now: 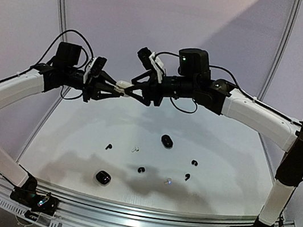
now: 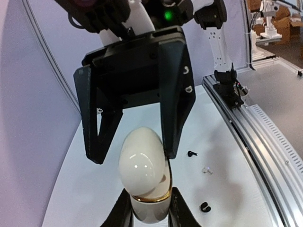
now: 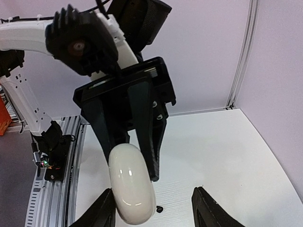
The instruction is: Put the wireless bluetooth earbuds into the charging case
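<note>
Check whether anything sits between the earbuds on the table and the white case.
No object between them, but the white case is off the table, clamped in the left gripper, the open right gripper straddling its lid end. The lid is partly open. The earbuds lie loose on the table below.

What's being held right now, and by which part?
The left gripper clamps the white charging case by its base, below the gold seam; the right gripper stands open around the lid.
</note>
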Action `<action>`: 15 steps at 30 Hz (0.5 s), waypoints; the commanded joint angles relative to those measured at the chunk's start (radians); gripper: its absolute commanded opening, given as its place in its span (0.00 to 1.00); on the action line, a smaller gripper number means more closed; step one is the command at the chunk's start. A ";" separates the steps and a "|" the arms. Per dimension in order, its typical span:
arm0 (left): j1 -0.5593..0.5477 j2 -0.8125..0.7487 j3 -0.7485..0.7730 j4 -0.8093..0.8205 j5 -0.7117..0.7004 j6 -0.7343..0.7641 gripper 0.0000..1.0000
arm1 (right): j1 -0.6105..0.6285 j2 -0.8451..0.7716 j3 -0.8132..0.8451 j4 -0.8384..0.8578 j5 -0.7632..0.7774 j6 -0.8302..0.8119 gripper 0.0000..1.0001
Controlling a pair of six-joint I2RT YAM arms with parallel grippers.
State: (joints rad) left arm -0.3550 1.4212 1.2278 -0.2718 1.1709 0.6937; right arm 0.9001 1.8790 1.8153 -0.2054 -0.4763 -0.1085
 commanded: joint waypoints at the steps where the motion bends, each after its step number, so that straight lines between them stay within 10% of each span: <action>1: -0.001 -0.027 -0.002 -0.111 -0.008 0.176 0.00 | -0.012 0.020 0.046 0.015 0.064 0.018 0.55; 15: -0.004 -0.027 -0.012 -0.076 0.010 0.011 0.00 | -0.012 0.035 0.050 -0.010 0.057 0.022 0.54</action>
State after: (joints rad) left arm -0.3553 1.4147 1.2274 -0.3580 1.1515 0.8066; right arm 0.8936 1.8851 1.8416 -0.2008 -0.4423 -0.0937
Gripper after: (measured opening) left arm 0.221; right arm 0.536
